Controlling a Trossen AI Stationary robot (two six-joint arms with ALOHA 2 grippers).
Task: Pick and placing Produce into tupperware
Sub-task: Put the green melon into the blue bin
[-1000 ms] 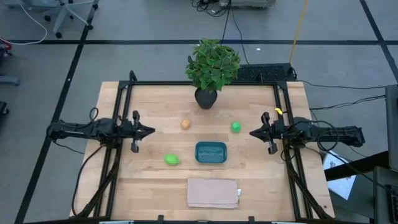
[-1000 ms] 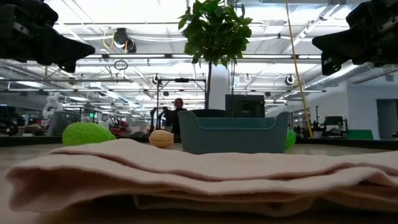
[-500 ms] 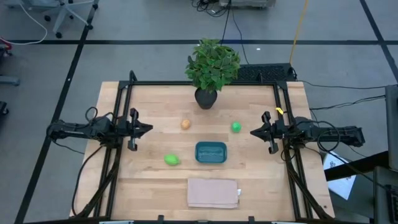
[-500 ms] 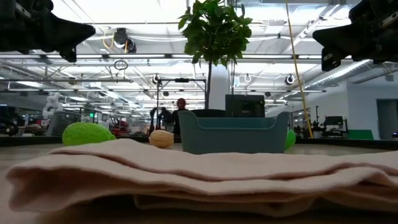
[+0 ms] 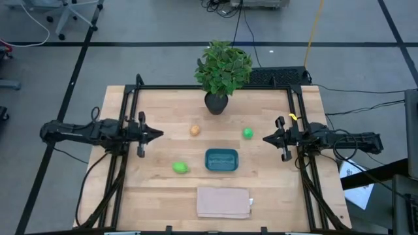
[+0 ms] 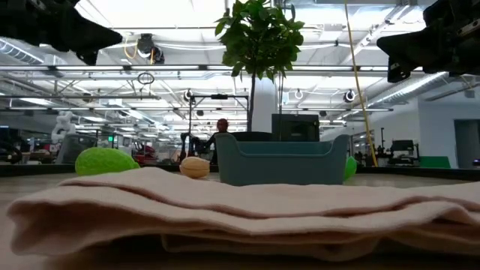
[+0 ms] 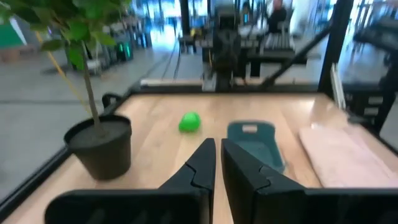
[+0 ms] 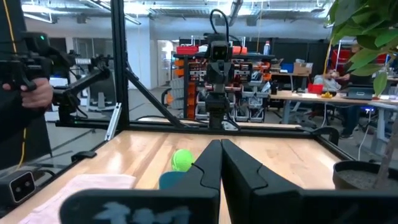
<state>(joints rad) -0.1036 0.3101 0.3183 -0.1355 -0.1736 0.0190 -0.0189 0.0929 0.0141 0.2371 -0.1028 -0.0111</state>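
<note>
Left tool (image 5: 159, 135): over the table's (image 5: 157, 189) left side, raised off the surface, tip facing the centre. Fingers pressed nearly together with only a thin slit between them in its wrist view; nothing held.

Oblong fruit (image 5: 180, 168): yellow-green, lying on the table ahead of the left tool and nearer the front edge, just beyond the tupperware's left end, apart from it.

Egg (image 5: 194, 130): tan-orange, on the table straight ahead of the left tool's tip, between it and the pot.

Plant (image 5: 223, 67): leafy, in a dark pot (image 5: 215, 103), at the back centre, roughly midway between the two tools and farther back.

Tupperware (image 5: 221, 159): teal-blue, upright, mouth open, nothing seen inside. Sits between the two tools, a little toward the front, closer to the right tool's side of centre.

Cloth (image 5: 223, 202): beige, folded, at the front edge just in front of the tupperware.

Ball (image 5: 248, 133): bright green, on the table near the right tool's tip, between it and the egg.

Right tool (image 5: 266, 139): over the table's right side, raised, tip facing the centre. Fingers closed to a narrow gap; nothing held.
</note>
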